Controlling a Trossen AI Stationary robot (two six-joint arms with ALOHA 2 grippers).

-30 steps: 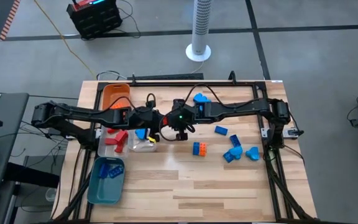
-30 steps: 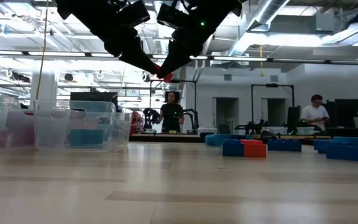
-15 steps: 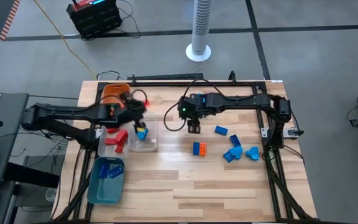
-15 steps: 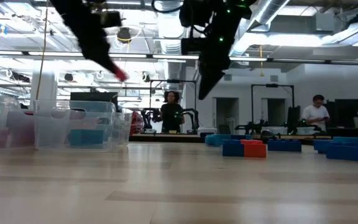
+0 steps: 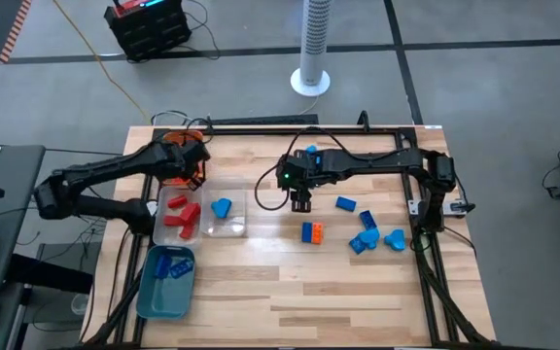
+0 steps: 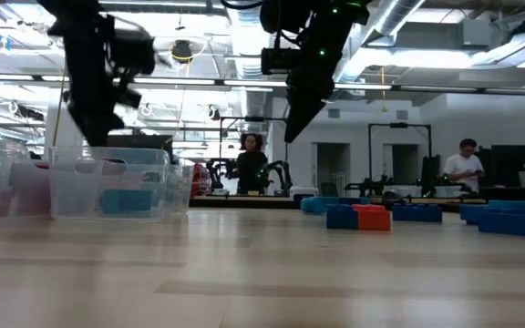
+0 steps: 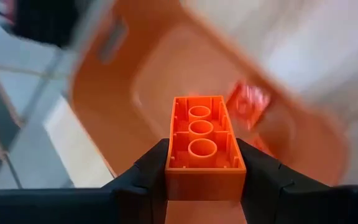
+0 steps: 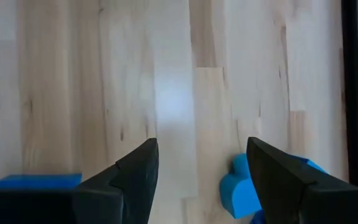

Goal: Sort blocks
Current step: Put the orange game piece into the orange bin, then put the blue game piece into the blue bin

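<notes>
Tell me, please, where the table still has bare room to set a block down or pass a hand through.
The whole near half of the table is bare wood, from the teal tray rightward. Another bare strip lies between the clear tray and the right gripper. It is crowded along the left edge, where the trays sit, and on the right around the loose blue blocks.

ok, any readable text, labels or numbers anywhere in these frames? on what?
None readable.
Orange block held in the left gripper: only moulded tubes on its underside, no lettering.
Orange tray, blue blocks and table: no markings visible.
Black box on the floor: a red patch on top, too small to read.
Room behind, low view: no legible signs.
</notes>
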